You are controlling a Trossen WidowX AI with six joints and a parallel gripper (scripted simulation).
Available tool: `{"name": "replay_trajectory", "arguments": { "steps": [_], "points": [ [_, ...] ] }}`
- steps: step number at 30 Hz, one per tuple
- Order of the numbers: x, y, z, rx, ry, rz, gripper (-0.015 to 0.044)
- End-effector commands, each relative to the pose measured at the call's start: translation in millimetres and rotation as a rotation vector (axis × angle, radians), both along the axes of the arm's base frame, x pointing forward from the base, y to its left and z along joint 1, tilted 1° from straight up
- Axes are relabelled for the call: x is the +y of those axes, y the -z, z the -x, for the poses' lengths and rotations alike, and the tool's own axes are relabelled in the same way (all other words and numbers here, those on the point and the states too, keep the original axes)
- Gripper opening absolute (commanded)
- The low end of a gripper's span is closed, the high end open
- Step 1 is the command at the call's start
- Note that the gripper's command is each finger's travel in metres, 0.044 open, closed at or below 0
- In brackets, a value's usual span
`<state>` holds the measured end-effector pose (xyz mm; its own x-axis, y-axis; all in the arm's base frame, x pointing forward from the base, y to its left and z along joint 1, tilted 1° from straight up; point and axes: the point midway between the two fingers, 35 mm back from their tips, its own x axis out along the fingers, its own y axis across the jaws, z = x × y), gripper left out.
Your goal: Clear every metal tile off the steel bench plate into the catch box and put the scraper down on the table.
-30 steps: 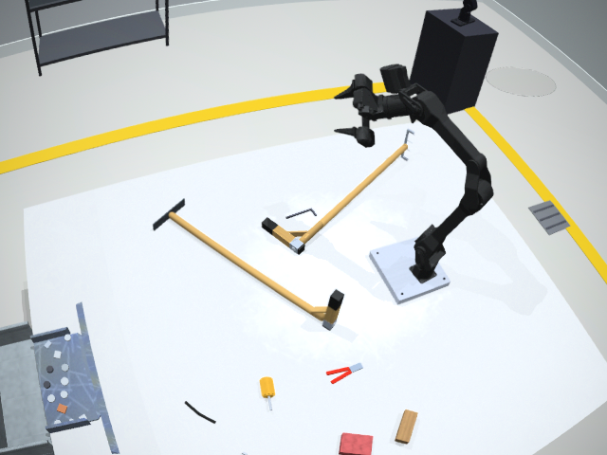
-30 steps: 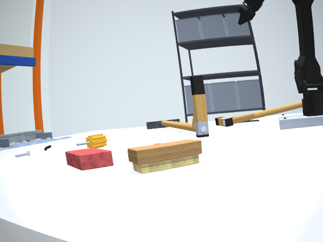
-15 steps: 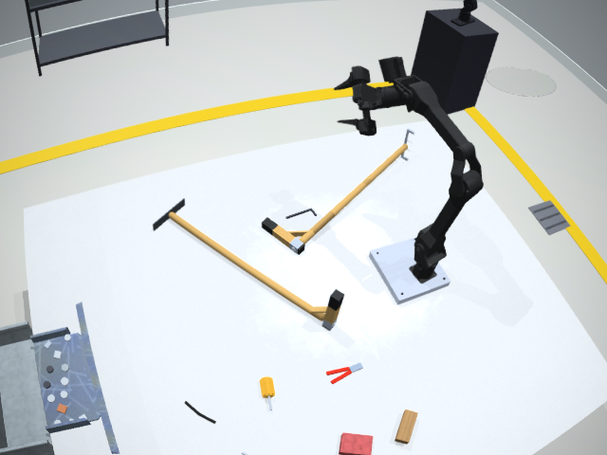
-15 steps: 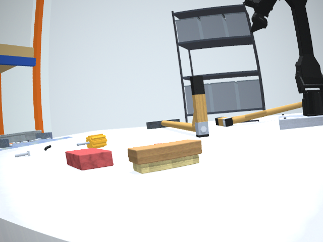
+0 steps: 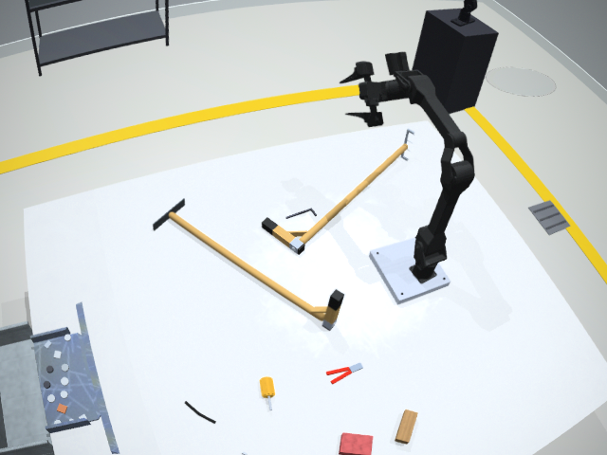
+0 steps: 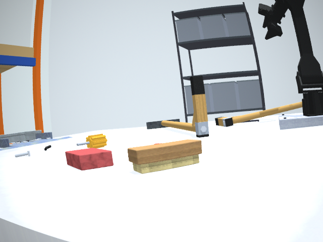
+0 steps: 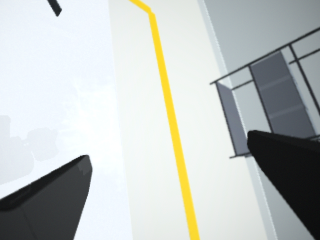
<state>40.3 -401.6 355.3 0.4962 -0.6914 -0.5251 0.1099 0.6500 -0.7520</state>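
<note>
The long scraper (image 5: pixel 245 264) lies on the table, its flat dark blade (image 5: pixel 162 221) (image 6: pixel 154 124) toward the far left and its upright black-topped grip (image 5: pixel 335 307) (image 6: pixel 200 108) nearer the arm. My gripper (image 5: pixel 343 98) (image 7: pixel 169 145) is open and empty, high above the table's back edge, well away from the scraper. The steel bench plate (image 5: pixel 83 387) at the left holds several white tiles, two dark tiles (image 5: pixel 49 369) (image 5: pixel 46 384) and an orange tile (image 5: pixel 62 408). The catch box (image 5: pixel 19 391) adjoins the plate's left end; part of it is cut off by the view.
A second long tool (image 5: pixel 349 199) with a hooked metal end lies behind the scraper, near a black hex key (image 5: pixel 300 213). Red-handled pliers (image 5: pixel 342 372), a yellow screwdriver (image 5: pixel 266 387) (image 6: pixel 97 140), a red block (image 5: pixel 356 444) (image 6: pixel 90 159) and a wooden brush (image 5: pixel 406 427) (image 6: pixel 165 152) lie toward the front.
</note>
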Motion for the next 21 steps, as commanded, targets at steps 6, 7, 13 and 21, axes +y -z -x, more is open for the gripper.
{"name": "replay_trajectory", "arguments": {
  "steps": [6,7,13,21],
  "points": [
    [-21,11,40,0.07,-0.045,0.057,0.044],
    [-23,13,45,0.077,-0.049,0.064,0.044],
    [-33,21,74,0.121,-0.074,0.106,0.044],
    [-40,29,103,0.161,-0.094,0.147,0.044]
  ]
}}
